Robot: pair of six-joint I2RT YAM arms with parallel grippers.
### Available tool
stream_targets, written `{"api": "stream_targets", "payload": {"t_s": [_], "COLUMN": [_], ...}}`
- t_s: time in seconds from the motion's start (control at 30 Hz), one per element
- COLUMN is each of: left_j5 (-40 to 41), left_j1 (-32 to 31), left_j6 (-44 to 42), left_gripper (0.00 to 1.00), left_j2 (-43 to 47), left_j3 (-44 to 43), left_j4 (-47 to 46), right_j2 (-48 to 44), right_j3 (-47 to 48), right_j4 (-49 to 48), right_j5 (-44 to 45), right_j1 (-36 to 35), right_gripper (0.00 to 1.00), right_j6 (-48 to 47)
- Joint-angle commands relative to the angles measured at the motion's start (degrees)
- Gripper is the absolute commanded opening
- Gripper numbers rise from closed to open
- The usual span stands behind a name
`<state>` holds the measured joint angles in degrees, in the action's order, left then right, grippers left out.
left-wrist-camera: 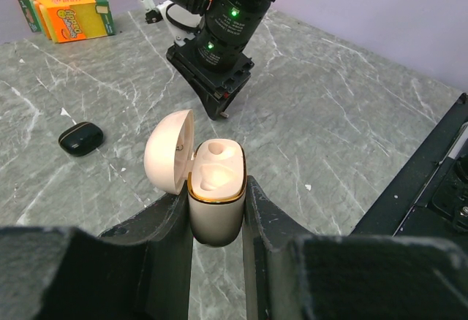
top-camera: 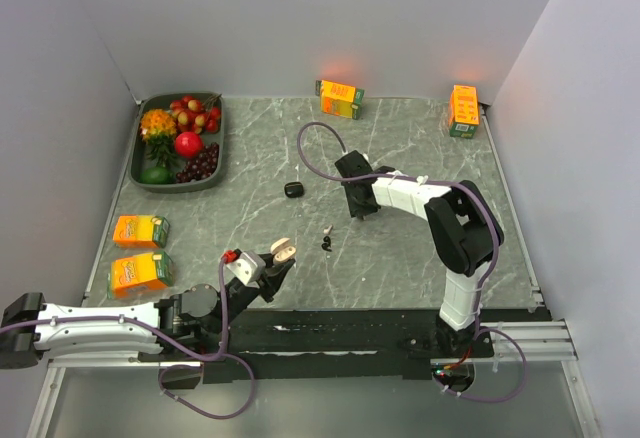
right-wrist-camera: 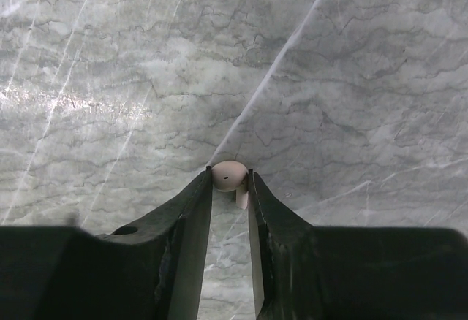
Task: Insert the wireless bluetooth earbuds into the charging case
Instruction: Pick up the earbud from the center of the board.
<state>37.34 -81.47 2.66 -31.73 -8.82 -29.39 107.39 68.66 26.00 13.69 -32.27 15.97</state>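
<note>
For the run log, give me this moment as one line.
left gripper: holding open charging case | right gripper: open around whitish earbud at table

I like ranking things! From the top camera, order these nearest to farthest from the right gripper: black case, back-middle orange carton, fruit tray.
From the right gripper:
1. Black case, just to its left.
2. Orange carton, at the back.
3. Fruit tray, far left corner.

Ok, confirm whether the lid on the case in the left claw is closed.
No, the charging case in the left claw has its lid swung open beside the sockets.
</note>
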Motion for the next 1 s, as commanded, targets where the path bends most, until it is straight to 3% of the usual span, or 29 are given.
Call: {"api": "stream_targets", "payload": {"t_s": [0.0,0.07,0.17,0.4,0.77,0.87,0.97], "left_j5": [-0.43,-0.52,-0.52,-0.34,-0.43,-0.43,-0.34], "left_j1": [-0.35,-0.35,-0.36,-0.44,-0.44,-0.44,-0.53], "left_j6": [0.60,0.42,0.51,0.51,0.77,0.95,0.95], "left_gripper": [0.01,0.01,0.01,0.01,0.01,0.01,0.01], "left_j2": [-0.18,-0.35,-0.35,-0.27,-0.36,-0.18,-0.18], "left_j3": [-2.17,-2.17,-2.17,-2.17,-2.08,-2.08,-1.99], "left_j4": [-2.43,-2.60,-2.61,-2.34,-2.34,-2.17,-2.25], "right_j2": [0.80,0.54,0.27,1.33,2.03,2.12,1.16], "right_j3": [0.50,0.86,1.56,2.70,1.92,1.74,1.47], "right_j4": [-0.34,-0.07,0.10,0.28,-0.51,-0.51,-0.42], "right_j5": [0.20,0.02,0.02,-0.60,-1.56,-1.57,-1.04], "right_j1": [0.02,0.02,0.02,-0.07,0.10,0.02,0.02], "right_gripper": [0.33,0.44,0.51,0.50,0.33,0.20,0.00], "right_j6": [0.20,0.56,0.65,0.21,-0.06,0.12,0.73]}}
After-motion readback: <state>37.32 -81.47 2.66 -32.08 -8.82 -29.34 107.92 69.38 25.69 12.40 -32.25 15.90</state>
